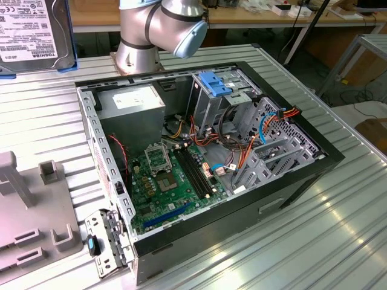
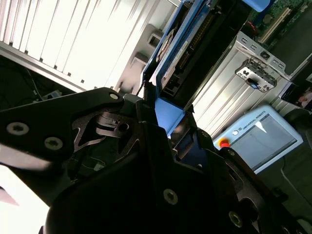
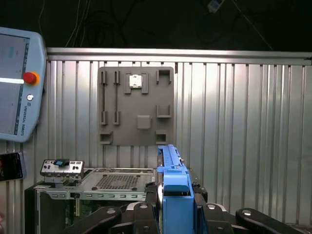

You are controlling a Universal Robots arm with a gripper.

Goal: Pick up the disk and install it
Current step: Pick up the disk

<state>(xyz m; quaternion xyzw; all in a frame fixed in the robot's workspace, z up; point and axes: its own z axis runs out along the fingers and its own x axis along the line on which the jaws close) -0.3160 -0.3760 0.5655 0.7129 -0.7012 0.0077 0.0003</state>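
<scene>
The gripper is closed on the disk, clamping its blue carrier edge-on. It hangs above the table, apart from the case. To carry it well, I judge, keep a firm hold on the carrier, square the disk to the cage and stay clear of the cables. The first wrist view looks along the carrier to the fixture board and pendant, the second wrist view shows the disk's dark body, and the exterior view shows its label and the case's open interior.
</scene>
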